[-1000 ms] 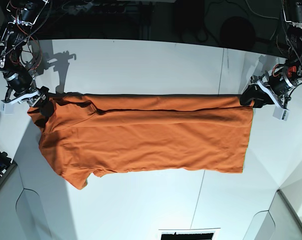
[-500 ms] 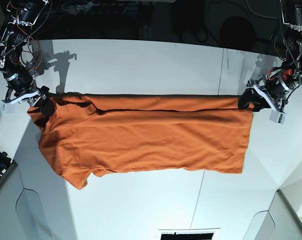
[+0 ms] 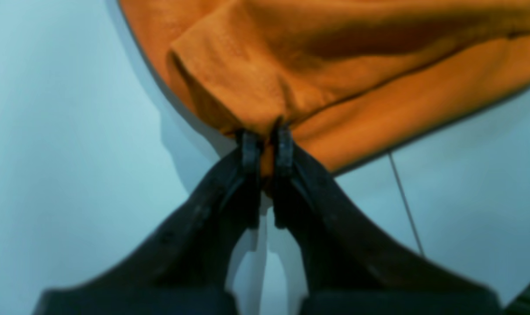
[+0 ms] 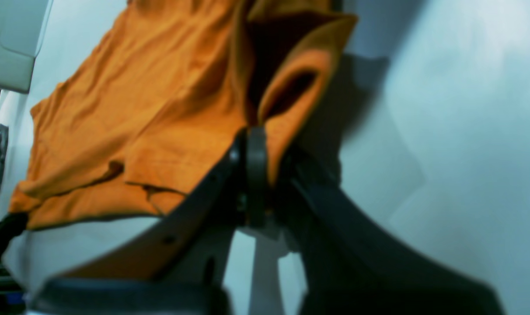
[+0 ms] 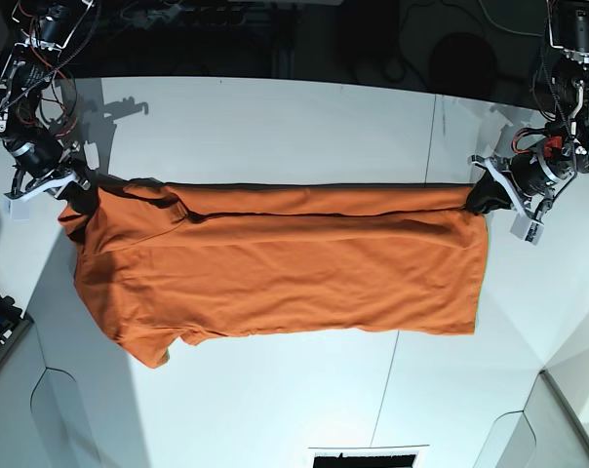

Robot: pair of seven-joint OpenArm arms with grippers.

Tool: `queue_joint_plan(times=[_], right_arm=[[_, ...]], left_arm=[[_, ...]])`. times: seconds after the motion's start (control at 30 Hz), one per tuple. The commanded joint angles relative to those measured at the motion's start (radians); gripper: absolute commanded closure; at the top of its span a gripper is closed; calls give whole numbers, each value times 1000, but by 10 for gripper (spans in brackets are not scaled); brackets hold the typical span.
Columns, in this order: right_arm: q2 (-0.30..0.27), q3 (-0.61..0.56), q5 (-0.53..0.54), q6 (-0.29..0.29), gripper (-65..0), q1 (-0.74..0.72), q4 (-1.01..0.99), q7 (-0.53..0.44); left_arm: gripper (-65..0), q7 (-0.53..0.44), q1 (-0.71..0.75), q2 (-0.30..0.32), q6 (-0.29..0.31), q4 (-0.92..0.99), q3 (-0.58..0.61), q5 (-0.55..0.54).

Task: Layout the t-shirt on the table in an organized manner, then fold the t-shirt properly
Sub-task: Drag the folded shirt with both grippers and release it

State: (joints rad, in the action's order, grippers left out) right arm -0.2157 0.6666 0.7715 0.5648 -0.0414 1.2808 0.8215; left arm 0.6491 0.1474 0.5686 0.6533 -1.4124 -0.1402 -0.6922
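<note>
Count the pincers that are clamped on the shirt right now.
2. The left pincer pinches the t-shirt at its far hem corner, on the base view's right. The right pincer pinches the far shoulder-end corner, on that view's left. Both are shut on cloth.

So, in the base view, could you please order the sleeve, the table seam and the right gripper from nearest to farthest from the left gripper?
From the left gripper, pinching the t-shirt corner at the view's right:
1. Table seam, just beside it toward the middle.
2. Sleeve, near-left corner of the shirt.
3. Right gripper, far left, shut on the other corner.
</note>
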Motion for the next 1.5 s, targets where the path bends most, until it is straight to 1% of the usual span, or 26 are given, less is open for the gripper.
queue_joint_plan(times=[0.0,0.07,0.17,0.3,0.37,0.5,0.77,0.93,0.97,1.0,1.03,1.07,1.13,1.17,1.2,1.23,1.33,1.4,1.47], right_arm=[[-16,19,41,8,0,-10,18,-1],[-17,45,60,9,0,-3,19,18],[-19,74,60,9,0,23,33,18],[-37,79,76,10,0,85,55,21],[-42,79,82,10,0,121,73,23],[-42,79,83,10,0,188,131,24],[-42,79,85,10,0,316,266,24],[-42,79,80,10,0,325,277,23],[-42,79,73,10,0,324,277,23],[-42,79,66,10,0,324,277,22],[-42,79,56,10,0,324,277,18],[-42,79,46,9,-27,324,277,9],[-42,79,20,8,-192,324,277,-16],[-43,79,9,8,-265,324,277,-21],[-46,79,5,8,-321,325,277,-21],[-51,79,5,8,-353,325,277,-19],[-57,112,8,8,-358,324,283,-18],[-59,151,18,8,-358,325,296,-17],[-69,192,28,8,-358,324,303,-18]], left_arm=[[0,-1,2,22,21,-27,-5,-11],[0,0,20,31,25,-49,-5,-32],[0,-1,45,42,24,-79,-5,-40],[0,3,77,44,26,-109,-12,-45],[0,26,96,44,45,-125,-12,-58],[0,51,144,44,45,-171,-15,-105],[-6,51,253,44,45,-292,-87,-105],[-6,47,269,44,45,-301,-96,-105],[-20,47,269,44,45,-301,-96,-105],[-52,47,269,44,45,-301,-96,-105],[-101,48,269,44,45,-301,-96,-105],[-158,48,269,44,45,-301,-96,-105],[-252,53,269,44,45,-301,-96,-107],[-279,69,269,44,45,-301,-96,-116],[-287,88,269,44,45,-301,-96,-130],[-287,104,269,44,45,-302,-96,-145],[-287,119,269,44,45,-302,-116,-168],[-287,119,269,45,45,-302,-154,-174],[-287,119,269,53,45,-302,-201,-213]])
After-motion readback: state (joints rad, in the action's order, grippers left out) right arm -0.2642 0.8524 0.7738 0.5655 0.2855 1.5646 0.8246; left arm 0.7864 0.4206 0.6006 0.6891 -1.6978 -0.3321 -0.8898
